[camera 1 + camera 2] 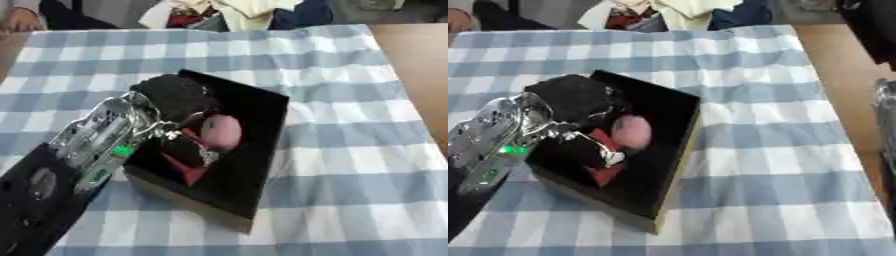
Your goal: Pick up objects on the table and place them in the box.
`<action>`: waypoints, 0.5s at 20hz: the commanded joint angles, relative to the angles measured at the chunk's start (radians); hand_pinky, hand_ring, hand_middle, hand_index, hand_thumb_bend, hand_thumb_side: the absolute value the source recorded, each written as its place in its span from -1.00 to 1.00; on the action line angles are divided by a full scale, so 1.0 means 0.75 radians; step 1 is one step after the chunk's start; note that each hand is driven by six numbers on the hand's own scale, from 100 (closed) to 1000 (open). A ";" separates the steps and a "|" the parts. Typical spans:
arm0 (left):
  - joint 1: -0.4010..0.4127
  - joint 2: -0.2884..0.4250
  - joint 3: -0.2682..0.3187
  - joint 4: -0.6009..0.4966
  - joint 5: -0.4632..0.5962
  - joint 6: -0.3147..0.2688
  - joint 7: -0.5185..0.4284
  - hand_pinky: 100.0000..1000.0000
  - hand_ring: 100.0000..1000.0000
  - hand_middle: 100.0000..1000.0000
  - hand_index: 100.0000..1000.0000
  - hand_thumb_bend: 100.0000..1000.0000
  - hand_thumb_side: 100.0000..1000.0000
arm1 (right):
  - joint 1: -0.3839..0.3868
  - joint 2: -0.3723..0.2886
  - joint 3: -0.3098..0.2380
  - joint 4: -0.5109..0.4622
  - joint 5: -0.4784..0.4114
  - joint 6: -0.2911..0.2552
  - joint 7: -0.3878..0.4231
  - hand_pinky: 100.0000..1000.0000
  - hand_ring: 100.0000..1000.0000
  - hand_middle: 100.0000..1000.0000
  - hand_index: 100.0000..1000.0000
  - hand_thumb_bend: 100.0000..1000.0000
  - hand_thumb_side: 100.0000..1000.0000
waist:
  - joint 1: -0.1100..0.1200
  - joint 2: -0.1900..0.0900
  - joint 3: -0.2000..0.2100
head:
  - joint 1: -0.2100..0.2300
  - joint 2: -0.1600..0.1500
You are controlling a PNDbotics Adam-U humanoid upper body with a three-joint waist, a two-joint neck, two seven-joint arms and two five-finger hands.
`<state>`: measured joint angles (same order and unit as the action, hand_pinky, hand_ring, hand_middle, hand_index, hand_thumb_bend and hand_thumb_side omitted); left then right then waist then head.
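Note:
A black open box (262, 107) lies askew on the blue-and-white checked cloth. My left hand (175, 95) reaches into it from the lower left, on a silver forearm with a green light. Its fingers (194, 149) curl down across a red thing (189, 172), which shows above and below them. A round pink thing (222, 131) rests on the box floor, right beside the fingers. The lower part of the red thing touches the box floor. My right hand is out of sight. Only a dark and silver stretch of the right arm (885, 112) shows at the right edge.
The checked cloth (350, 165) spreads bare to the right of the box and behind it. Bare brown table (420, 65) runs along the right side. A pile of clothes (236, 12) lies beyond the far edge.

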<state>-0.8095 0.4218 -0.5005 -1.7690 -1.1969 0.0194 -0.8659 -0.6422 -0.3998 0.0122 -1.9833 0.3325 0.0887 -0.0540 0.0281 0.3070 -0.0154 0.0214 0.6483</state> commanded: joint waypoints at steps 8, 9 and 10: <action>-0.017 -0.003 0.068 -0.078 -0.047 0.035 0.077 0.37 0.73 0.64 0.91 -0.11 0.83 | -0.011 -0.005 -0.016 -0.022 0.005 0.000 -0.007 0.91 0.79 0.52 0.62 -1.00 0.60 | -0.005 -0.032 0.003 | 0.003 -0.031; -0.019 -0.005 0.079 -0.093 -0.044 0.056 0.108 0.34 0.72 0.63 0.90 -0.17 0.85 | -0.011 -0.004 -0.016 -0.022 0.005 0.000 -0.007 0.91 0.79 0.52 0.62 -1.00 0.60 | -0.005 -0.032 0.004 | 0.003 -0.033; -0.020 -0.007 0.090 -0.107 -0.041 0.077 0.139 0.25 0.69 0.60 0.87 -0.36 0.94 | -0.010 -0.004 -0.016 -0.022 0.006 0.000 -0.007 0.91 0.78 0.52 0.62 -1.00 0.60 | -0.006 -0.032 0.005 | 0.002 -0.034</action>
<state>-0.8095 0.4121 -0.4546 -1.8216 -1.2266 0.0636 -0.7853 -0.6413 -0.3927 0.0113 -1.9833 0.3326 0.0887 -0.0545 0.0276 0.3070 -0.0125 0.0231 0.6318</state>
